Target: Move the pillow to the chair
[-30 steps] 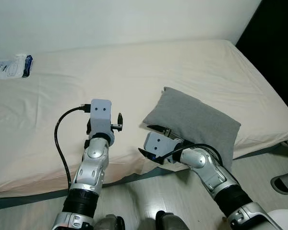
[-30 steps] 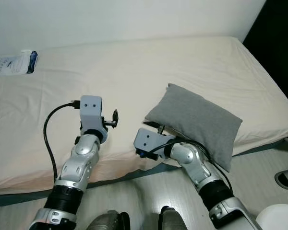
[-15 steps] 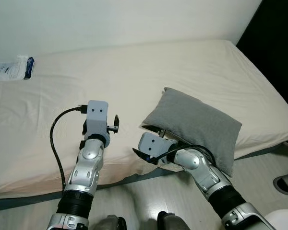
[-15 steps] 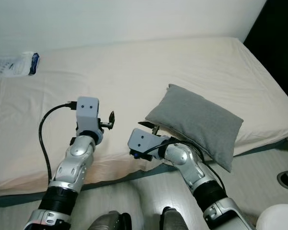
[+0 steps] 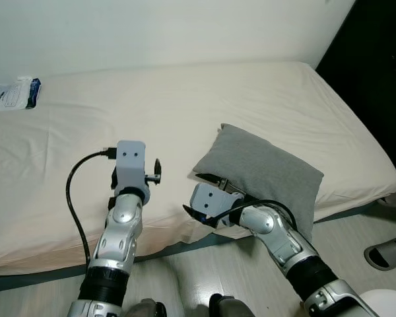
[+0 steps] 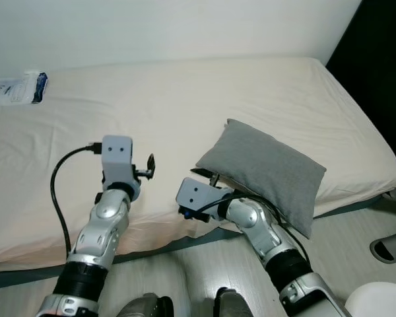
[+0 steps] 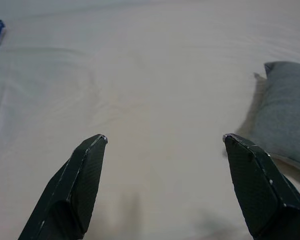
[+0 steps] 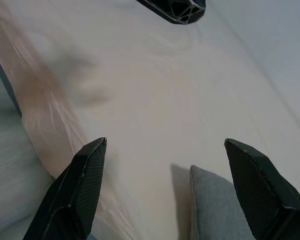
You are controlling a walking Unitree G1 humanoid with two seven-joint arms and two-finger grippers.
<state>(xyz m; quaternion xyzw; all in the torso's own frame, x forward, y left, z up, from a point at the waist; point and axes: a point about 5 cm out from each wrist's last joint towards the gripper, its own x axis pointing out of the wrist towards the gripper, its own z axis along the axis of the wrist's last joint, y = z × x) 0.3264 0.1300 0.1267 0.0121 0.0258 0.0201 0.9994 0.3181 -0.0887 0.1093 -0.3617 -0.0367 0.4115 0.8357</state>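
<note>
A grey pillow (image 5: 264, 170) lies on the cream bed (image 5: 185, 105), close to its front edge on the right. My right gripper (image 8: 165, 141) hovers low over the bed's front edge, just left of the pillow's near corner (image 8: 215, 210). It is open and holds nothing. My left gripper (image 7: 163, 137) is further left above the sheet. It is open too, and the pillow (image 7: 285, 110) lies off to its side.
A white and blue packet (image 5: 10, 94) lies at the bed's far left by the wall. On the floor to the right there are a grey slipper (image 5: 386, 254) and a white object (image 5: 391, 305). A dark gap runs past the bed's right end.
The view has shifted slightly. My right gripper has edged a little left along the bed's front edge. The pillow lies where it was and both grippers stay open.
</note>
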